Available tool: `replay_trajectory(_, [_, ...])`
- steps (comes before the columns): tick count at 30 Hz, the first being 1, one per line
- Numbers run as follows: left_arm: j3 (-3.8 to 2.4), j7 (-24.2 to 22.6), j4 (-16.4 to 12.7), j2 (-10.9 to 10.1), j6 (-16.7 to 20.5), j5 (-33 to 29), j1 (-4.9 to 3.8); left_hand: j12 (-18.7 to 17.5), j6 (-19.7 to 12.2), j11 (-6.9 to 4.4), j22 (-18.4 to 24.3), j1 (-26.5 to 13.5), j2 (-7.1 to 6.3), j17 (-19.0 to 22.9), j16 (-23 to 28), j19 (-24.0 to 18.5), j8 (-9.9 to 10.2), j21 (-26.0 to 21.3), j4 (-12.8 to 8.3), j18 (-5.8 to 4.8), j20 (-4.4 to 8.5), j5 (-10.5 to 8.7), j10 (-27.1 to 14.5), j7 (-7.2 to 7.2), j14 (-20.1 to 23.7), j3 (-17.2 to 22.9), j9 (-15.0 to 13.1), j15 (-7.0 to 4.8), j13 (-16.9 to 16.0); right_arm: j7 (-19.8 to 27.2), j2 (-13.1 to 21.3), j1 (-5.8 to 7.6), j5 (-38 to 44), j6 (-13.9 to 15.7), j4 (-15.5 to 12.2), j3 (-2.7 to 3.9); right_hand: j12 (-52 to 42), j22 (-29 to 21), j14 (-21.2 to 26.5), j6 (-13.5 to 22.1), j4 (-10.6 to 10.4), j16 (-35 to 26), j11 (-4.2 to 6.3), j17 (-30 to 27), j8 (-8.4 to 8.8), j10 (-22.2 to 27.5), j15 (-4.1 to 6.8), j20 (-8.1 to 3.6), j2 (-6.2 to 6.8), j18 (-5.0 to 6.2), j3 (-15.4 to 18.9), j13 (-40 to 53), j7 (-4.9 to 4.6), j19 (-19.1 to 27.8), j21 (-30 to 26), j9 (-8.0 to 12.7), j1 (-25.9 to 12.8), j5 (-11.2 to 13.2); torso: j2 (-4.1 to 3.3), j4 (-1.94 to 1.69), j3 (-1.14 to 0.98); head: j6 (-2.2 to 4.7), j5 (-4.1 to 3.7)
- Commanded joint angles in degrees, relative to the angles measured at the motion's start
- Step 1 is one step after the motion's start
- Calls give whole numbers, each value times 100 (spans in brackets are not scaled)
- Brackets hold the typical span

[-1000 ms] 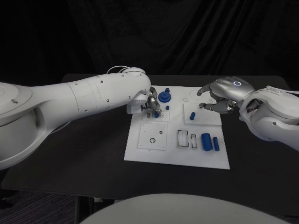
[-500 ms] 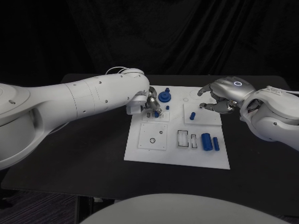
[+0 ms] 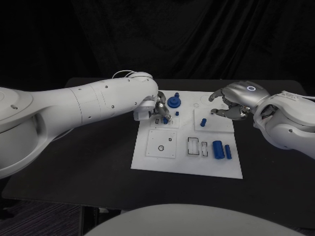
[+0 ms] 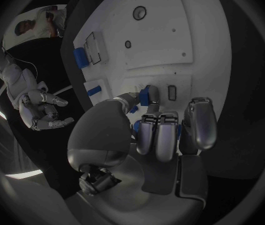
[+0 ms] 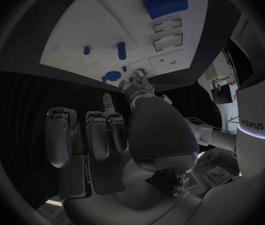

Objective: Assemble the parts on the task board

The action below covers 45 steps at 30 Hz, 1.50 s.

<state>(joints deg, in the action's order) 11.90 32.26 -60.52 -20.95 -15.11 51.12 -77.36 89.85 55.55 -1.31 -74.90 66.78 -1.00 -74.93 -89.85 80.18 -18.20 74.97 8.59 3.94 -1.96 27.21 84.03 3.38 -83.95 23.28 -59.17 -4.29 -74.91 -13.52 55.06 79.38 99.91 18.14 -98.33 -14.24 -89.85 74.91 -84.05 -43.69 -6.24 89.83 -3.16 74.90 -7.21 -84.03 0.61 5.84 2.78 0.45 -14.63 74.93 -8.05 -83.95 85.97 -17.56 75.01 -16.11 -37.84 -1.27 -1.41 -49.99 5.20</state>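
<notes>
Three cameras: one overhead, two at the wrists.
Head view looking down on the task board from above; wrist views close behind left hand and right hand, both sharing that board.

Head view: dim overall, black backdrop and table swallow detail. Light from above; task board and left arm are the brightest areas, the arm near overexposed at frame left. Soft shadows at centre under both hands. Wrist views: strong fisheye bending of the board's edges, dark vignette around the circle, near fingers slightly soft, rim murky.
</notes>
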Motion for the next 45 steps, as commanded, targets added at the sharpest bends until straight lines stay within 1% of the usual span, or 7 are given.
replay_trajectory(1, [26, 36, -4, -5, -61, 42, 55, 15, -9, -27, -354, -2, 60, -1507, -15, -48, 21, -30, -989, 54, 6, 13, 597, -53, -605, 957, 8, -28, -1509, -124, 8, -13, 19, -40, -8, 4, -15, 1332, -595, -41, 11, 17, 40, 1510, 4, -597, 29, -43, -23, 87, -35, 1507, -14, -297, -40, 8, 22, -16, -5, 5, -3, -1, 11])
replay_trajectory(4, [26, 50, -13, -20, -83, 42, 55, 15, -10, -27, -346, -6, 61, -1507, -15, -56, 25, -42, -992, 57, 6, 10, 597, -52, -605, 958, 8, -28, -1509, -127, 9, -13, 19, -47, -8, 4, -15, 1332, -595, -41, 11, 17, 40, 1510, 4, -597, 29, -43, -23, 87, -35, 1507, -14, -297, -40, 8, 22, -16, -5, -1, 2, -1, 8])
replay_trajectory(7, [26, 54, -13, -28, -90, 42, 56, 15, -12, -26, -344, -8, 64, -1507, -15, -59, 32, -48, -995, 58, 6, 8, 597, -52, -605, 960, 9, -28, -1509, -127, 7, -13, 19, -52, -8, 4, -15, 1332, -595, -41, 11, 17, 40, 1510, 4, -597, 29, -43, -23, 87, -35, 1507, -14, -297, -40, 8, 22, -16, -3, 6, -1, -1, 12])
replay_trajectory(17, [26, 33, -7, -41, -81, 42, 61, 15, -14, -25, -347, -10, 67, -1507, -15, -57, 36, -46, -997, 56, 6, 6, 597, -51, -605, 961, 9, -27, -1509, -126, 6, -14, 19, -75, -8, 4, -15, 1332, -595, -41, 11, 17, 40, 1510, 4, -597, 29, -43, -23, 87, -35, 1507, -14, -297, -40, 8, 22, -16, -5, -6, 1, -1, 14])
replay_trajectory(23, [26, 53, -1, -64, -95, 42, 68, 15, -15, -25, -346, -9, 69, -1507, -15, -58, 38, -48, -999, 57, 6, 5, 597, -51, -605, 963, 9, -27, -1509, -130, 6, -14, 19, -86, -6, 4, -15, 1332, -595, -41, 11, 17, 40, 1510, 4, -597, 29, -43, -23, 87, -35, 1507, -14, -297, -40, 8, 22, -16, -6, 2, 7, -1, 27])
replay_trajectory(37, [26, 79, -9, -137, -124, 42, 79, 15, -16, -25, -337, -8, 71, -1507, -15, -67, 41, -62, -1003, 60, 6, 5, 597, -50, -605, 965, 8, -27, -1509, -131, 9, -24, 19, -97, -4, 4, -15, 1332, -595, -41, 11, 17, 40, 1510, 4, -597, 29, -43, -23, 87, -35, 1507, -14, -297, -40, 8, 22, -16, -3, 3, 0, -1, 39])
replay_trajectory(45, [26, 86, -36, -151, -151, 42, 81, 15, -16, -25, -334, -8, 72, -1507, -15, -70, 43, -68, -1006, 61, 6, 5, 597, -50, -605, 967, 8, -27, -1509, -134, 9, -35, 19, -105, -4, 4, -15, 1332, -595, -41, 11, 17, 40, 1510, 4, -597, 29, -43, -23, 87, -35, 1507, -14, -297, -40, 8, 22, -16, -2, 0, 4, -1, 44])
